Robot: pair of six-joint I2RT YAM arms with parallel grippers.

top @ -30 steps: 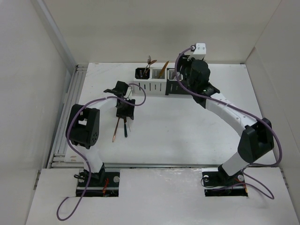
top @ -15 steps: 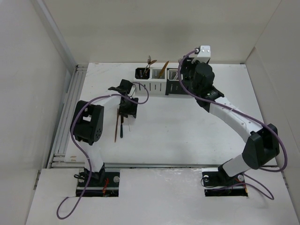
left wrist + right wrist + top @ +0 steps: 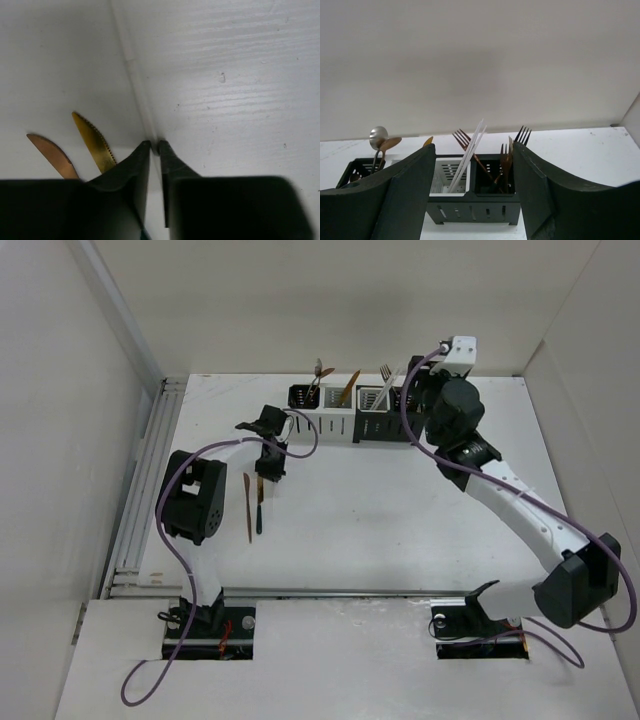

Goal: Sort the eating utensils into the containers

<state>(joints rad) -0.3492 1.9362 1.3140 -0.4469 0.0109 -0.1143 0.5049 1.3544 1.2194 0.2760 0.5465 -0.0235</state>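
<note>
The containers stand in a row at the back of the table and hold spoons, a copper knife, white chopsticks and forks. My left gripper is low over the table, left of the row. Its fingers are nearly closed on a thin white chopstick that runs away from the tips. A gold serrated knife and a copper knife lie just beside it, and both show in the top view. My right gripper is open and empty, facing the right-hand boxes.
White walls enclose the table on three sides. A metal rail runs along the left edge. Purple cables loop off both arms. The right arm arches over the right half of the table.
My left gripper has moved away from me toward the containers, and the two knives now lie uncovered behind it. My right arm has swung right, uncovering the forks and chopsticks.
</note>
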